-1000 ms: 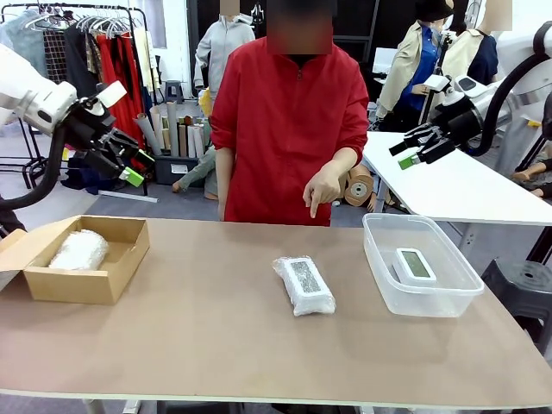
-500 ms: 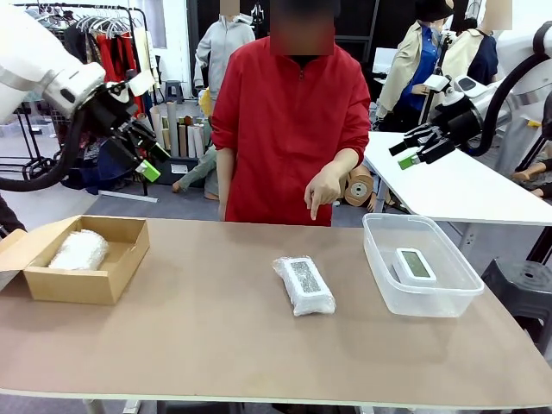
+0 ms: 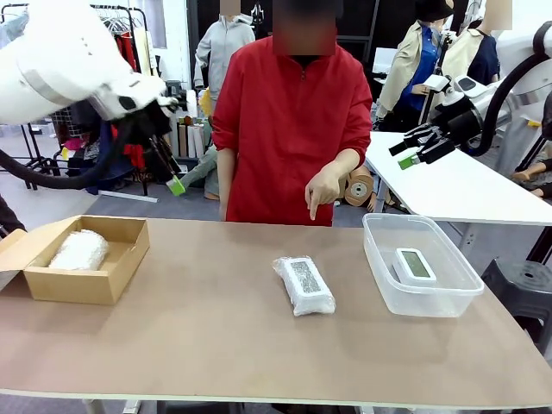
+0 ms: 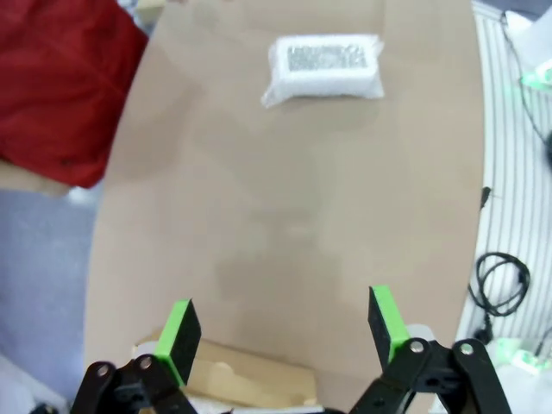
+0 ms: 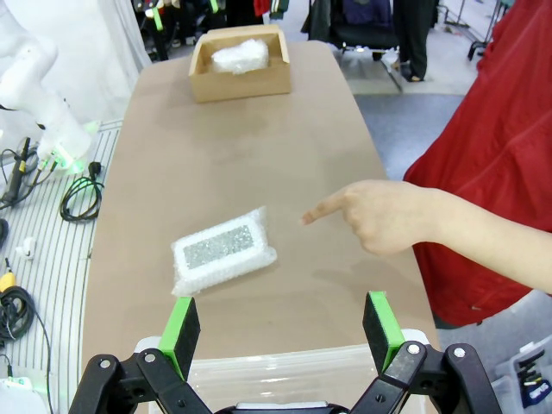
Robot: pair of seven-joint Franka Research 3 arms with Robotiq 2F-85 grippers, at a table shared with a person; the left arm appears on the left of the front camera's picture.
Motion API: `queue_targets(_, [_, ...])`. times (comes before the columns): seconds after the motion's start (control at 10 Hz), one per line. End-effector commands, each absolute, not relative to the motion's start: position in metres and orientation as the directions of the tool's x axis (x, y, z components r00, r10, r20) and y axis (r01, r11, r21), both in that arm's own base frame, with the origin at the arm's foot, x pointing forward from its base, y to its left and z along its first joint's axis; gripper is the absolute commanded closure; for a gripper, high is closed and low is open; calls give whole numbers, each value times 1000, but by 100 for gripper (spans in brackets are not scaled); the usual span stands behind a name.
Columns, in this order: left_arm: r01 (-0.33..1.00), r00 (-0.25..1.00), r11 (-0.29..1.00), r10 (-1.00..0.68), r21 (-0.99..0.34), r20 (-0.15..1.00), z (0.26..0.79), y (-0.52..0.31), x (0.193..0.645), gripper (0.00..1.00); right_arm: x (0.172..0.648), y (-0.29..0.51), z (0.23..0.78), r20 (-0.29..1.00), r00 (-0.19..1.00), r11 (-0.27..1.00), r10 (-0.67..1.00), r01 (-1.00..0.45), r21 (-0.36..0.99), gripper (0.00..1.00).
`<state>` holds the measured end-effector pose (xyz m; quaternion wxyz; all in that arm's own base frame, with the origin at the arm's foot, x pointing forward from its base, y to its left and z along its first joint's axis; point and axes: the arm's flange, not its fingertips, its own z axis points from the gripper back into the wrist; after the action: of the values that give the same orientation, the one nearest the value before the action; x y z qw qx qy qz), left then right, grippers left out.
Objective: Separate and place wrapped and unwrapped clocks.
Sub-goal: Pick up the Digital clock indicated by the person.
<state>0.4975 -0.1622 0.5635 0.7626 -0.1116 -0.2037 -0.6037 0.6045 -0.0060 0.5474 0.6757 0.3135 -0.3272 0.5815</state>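
One wrapped clock (image 3: pixel 304 285), a bubble-wrap lump, lies at the table's middle; it also shows in the left wrist view (image 4: pixel 323 69) and the right wrist view (image 5: pixel 222 250). A second wrapped clock (image 3: pixel 79 250) rests in the brown cardboard box (image 3: pixel 121 259). The bare white clock (image 3: pixel 414 265) lies in the clear tub (image 3: pixel 379 259). My left gripper (image 3: pixel 172 179) hangs open, high above the table's far left, with its pads (image 4: pixel 178 332) wide apart. My right gripper (image 3: pixel 405 151) is open and empty, high above the tub. The person's hand (image 3: pixel 321 191) points down at the middle wrapped clock.
A person in a red jacket (image 3: pixel 289 129) stands at the far edge, mid-table. The box (image 5: pixel 240 65) sits at the left end and the tub's rim (image 5: pixel 302 362) at the right end. A white table (image 3: pixel 457 185) stands behind on the right.
My left arm has swung right, carrying its open gripper from above the box towards the table's middle. The right arm, the clocks and the pointing hand have stayed put.
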Motion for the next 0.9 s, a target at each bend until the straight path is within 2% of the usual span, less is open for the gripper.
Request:
queue_targets(0.0, [938,302,342,-885,55,356,551,-183,480,0,605,-5,550,807,108,128,581,-991,40,0])
queue_targets(0.2, [934,302,345,-902,95,310,530,-211,462,0,605,-5,550,807,108,128,581,-991,40,0])
queue_targets(0.4, [949,260,306,-899,79,354,522,-231,451,0,605,-5,550,807,108,128,581,-991,40,0])
queue_targets(0.5, [989,121,144,-884,17,452,523,-227,455,0,605,-5,550,807,108,128,581,-991,40,0])
queue_targets(0.6, [948,270,311,-905,75,329,522,-232,457,0,605,-5,550,807,108,128,581,-991,40,0])
queue_targets(0.8, [948,270,311,-905,75,329,522,-232,457,0,605,-5,550,807,108,128,581,-991,40,0])
